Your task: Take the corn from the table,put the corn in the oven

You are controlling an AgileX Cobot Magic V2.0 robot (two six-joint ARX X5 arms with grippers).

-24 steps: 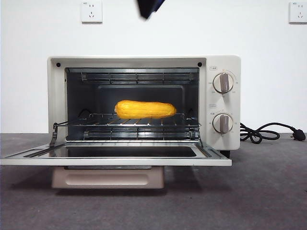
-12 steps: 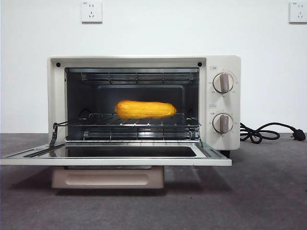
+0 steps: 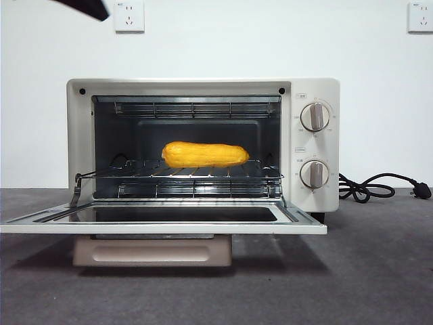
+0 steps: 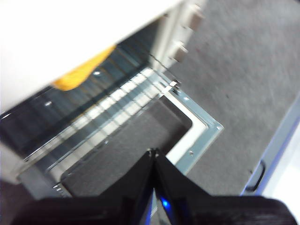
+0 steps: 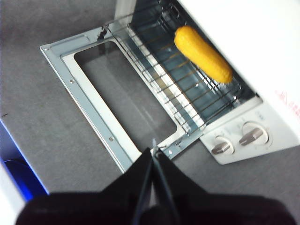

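Viewed blurred from above: left gripper (image 4: 153, 152) with jaws pressed together, poised over oven (image 4: 84, 28) door (image 4: 199, 129), folded down flat; corn (image 4: 84, 71) lay on wire rack (image 4: 101, 110) inside.

The corn (image 3: 205, 155) lies on the rack (image 3: 179, 172) inside the oven (image 3: 318, 152).

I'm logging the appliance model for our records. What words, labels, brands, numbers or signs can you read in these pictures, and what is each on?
No text here can be read.
Oven: no brand name shows.
Small labels above the upper knob and the lower knob: too small to read.
Scale marks around both knobs: too small to read.
Red print on the oven's top in the right wrist view: blurred and cut off.
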